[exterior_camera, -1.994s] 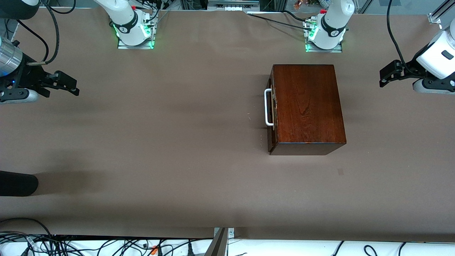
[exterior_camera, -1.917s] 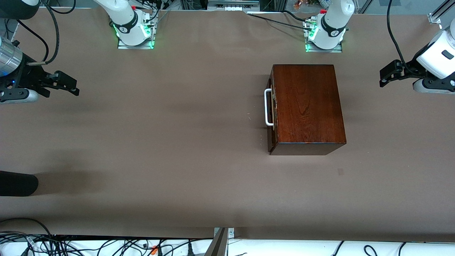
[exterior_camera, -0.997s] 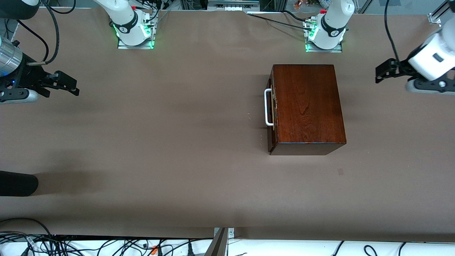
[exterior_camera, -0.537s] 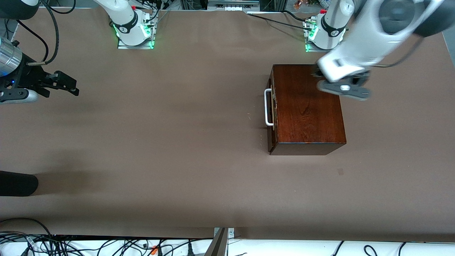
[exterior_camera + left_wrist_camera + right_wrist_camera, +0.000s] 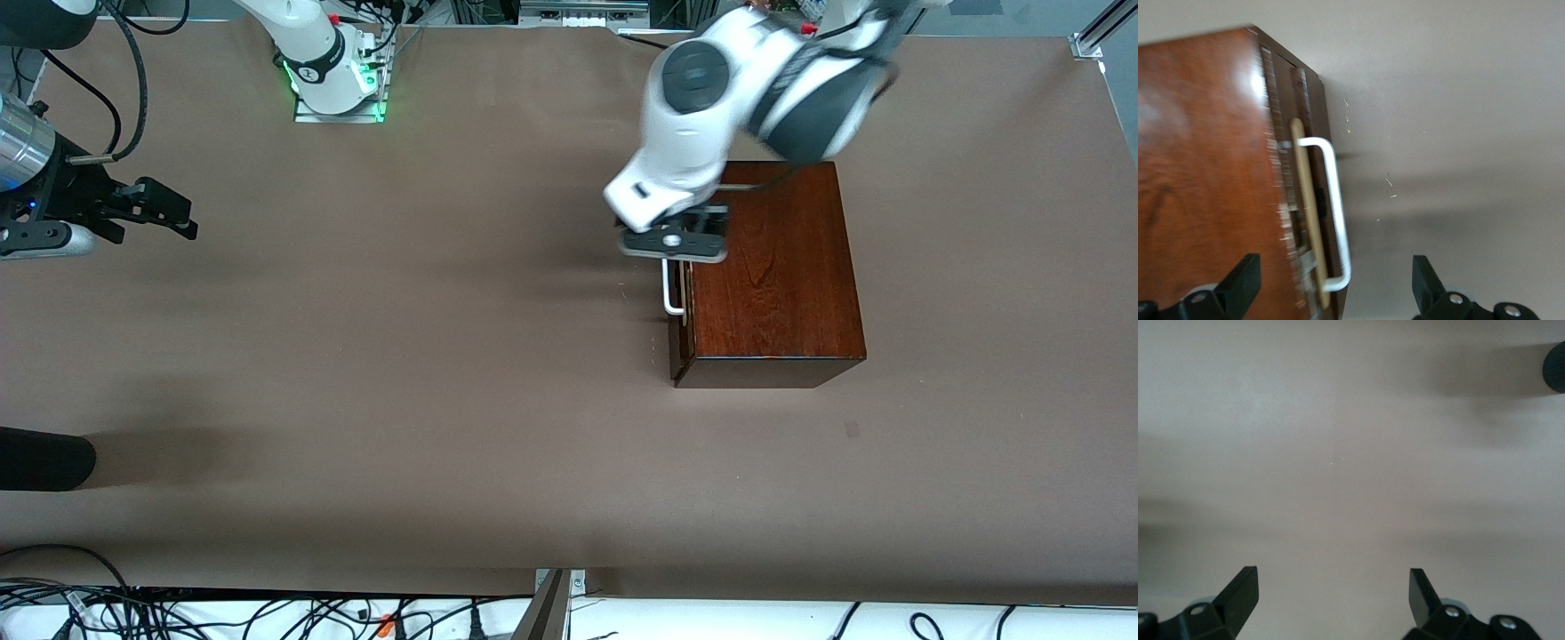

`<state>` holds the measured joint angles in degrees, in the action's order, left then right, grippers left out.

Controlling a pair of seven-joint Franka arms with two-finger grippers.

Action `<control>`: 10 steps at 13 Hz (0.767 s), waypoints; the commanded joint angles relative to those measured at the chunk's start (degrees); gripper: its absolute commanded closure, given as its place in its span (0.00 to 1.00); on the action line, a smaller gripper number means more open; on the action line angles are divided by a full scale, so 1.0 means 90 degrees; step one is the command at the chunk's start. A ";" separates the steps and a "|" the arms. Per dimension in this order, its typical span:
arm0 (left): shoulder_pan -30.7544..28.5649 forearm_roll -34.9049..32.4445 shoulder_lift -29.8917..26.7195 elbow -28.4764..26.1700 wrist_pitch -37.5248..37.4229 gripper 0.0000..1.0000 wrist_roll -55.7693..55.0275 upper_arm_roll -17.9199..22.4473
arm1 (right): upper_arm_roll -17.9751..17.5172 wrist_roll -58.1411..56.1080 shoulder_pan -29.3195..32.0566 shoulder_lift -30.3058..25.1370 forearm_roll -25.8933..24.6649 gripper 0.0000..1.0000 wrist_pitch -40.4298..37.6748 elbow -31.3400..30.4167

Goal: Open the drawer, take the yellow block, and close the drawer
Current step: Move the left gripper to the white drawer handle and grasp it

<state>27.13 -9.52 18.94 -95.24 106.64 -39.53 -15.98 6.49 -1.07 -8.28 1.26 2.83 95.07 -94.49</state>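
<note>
Drawer (image 5: pixel 680 293): shut in the wooden box (image 5: pixel 773 276); white handle (image 5: pixel 1335 213) seen directly beneath the left end effector (image 5: pixel 1331 293).
Left end effector: fingers spread apart, nothing gripped.
Right end effector (image 5: pixel 1331 600): parked over bare counter (image 5: pixel 400 356), fingers apart.

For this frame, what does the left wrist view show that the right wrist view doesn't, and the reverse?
Only the left wrist view shows the dark wooden box with its drawer shut and the white bar handle, the open left gripper hanging over that handle; no yellow block is visible. Only the right wrist view shows a dark rounded object at its edge, past the open right gripper, whose arm waits at its end of the table. Both show bare brown table and empty, spread fingers.
</note>
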 commanded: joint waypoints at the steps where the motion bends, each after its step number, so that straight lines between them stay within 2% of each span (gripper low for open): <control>1: 0.0520 -0.0737 0.0522 0.0182 0.0142 0.00 -0.0685 0.0057 | -0.0048 0.0060 0.0060 0.0036 -0.0002 0.00 -0.0056 0.0099; 3: 0.0540 -0.0797 0.0659 0.0056 0.0620 0.00 -0.0686 0.0057 | -0.0048 0.0060 0.0060 0.0036 -0.0002 0.00 -0.0046 0.0099; 6: 0.0725 -0.1274 0.0962 0.0065 0.0660 0.00 -0.0706 0.0057 | -0.0048 0.0060 0.0051 0.0036 -0.0002 0.00 -0.0037 0.0099; 10: 0.0745 -0.1636 0.0992 -0.0042 0.0583 0.00 -0.0686 0.0135 | -0.0048 0.0060 0.0051 0.0036 -0.0002 0.00 -0.0037 0.0099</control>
<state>33.14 -21.41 28.20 -95.30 112.35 -45.43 -15.73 6.49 -1.07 -8.28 1.26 2.83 95.09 -94.49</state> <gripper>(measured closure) 0.000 0.000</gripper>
